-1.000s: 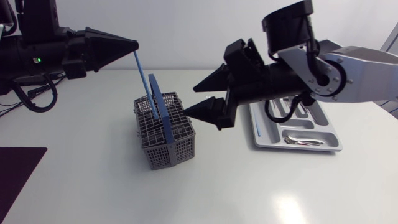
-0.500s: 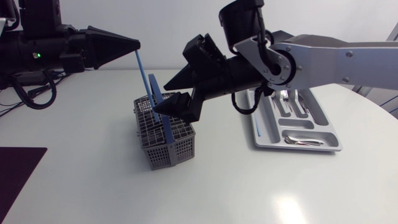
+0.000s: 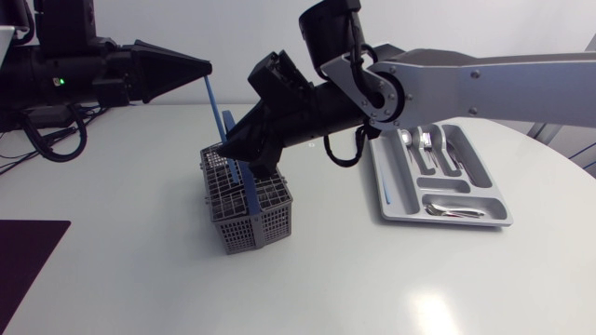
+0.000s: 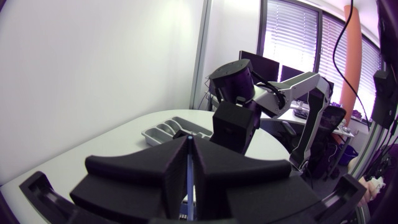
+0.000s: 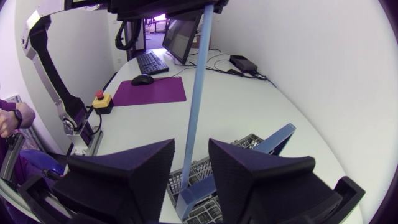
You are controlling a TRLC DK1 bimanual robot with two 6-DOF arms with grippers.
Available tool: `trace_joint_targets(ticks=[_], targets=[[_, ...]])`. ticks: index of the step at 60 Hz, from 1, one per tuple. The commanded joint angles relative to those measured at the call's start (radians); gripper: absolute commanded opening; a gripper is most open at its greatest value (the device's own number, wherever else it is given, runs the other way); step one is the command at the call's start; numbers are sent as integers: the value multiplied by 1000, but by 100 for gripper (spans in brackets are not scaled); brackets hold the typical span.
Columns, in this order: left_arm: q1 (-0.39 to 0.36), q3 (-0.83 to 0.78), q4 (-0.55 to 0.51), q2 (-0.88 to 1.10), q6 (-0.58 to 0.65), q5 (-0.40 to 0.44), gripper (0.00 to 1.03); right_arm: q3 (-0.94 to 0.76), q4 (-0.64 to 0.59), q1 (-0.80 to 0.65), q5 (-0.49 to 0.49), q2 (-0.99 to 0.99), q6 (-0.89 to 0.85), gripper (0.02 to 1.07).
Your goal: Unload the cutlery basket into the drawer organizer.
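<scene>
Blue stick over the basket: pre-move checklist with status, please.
1. Left jaws shut on the blue stick: ok.
2. Stick sits in the gap of the right jaws: ok, per the right wrist view.
3. Right jaws open: ok.
4. Stick's lower end out of the basket: cannot tell from these views.
5. Basket handle clear of the right jaws: cannot tell, it runs just under them.
6. Tray has bare slots: ok.
</scene>
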Motion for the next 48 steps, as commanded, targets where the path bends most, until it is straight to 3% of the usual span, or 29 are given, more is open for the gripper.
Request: trace_joint_targets(ticks=[1, 11, 19, 25, 31, 35, 42, 48], targets=[[7, 37, -3, 19, -2, 22, 15, 24, 10, 10, 4, 20, 20, 18], [12, 47, -3, 25, 3, 22, 15, 38, -22, 12, 3, 24, 19, 7], [19, 56, -3, 31, 3, 22, 18, 47, -53, 13, 3, 27, 24, 7], [33, 69, -3, 31, 3, 22, 38, 44, -65, 16, 3, 24, 25, 7], [61, 89, -9, 30, -1, 23, 68, 43, -74, 21, 3, 20, 27, 7], [91, 101, -12, 22, -2, 25, 82, 38, -77, 20, 1, 12, 31, 7], [157, 121, -12, 17, -17, 60, 92, 27, -83, 20, 1, 0, 33, 7], [216, 133, -12, 11, -34, 86, 92, 15, -86, 15, -5, -14, 36, 7]])
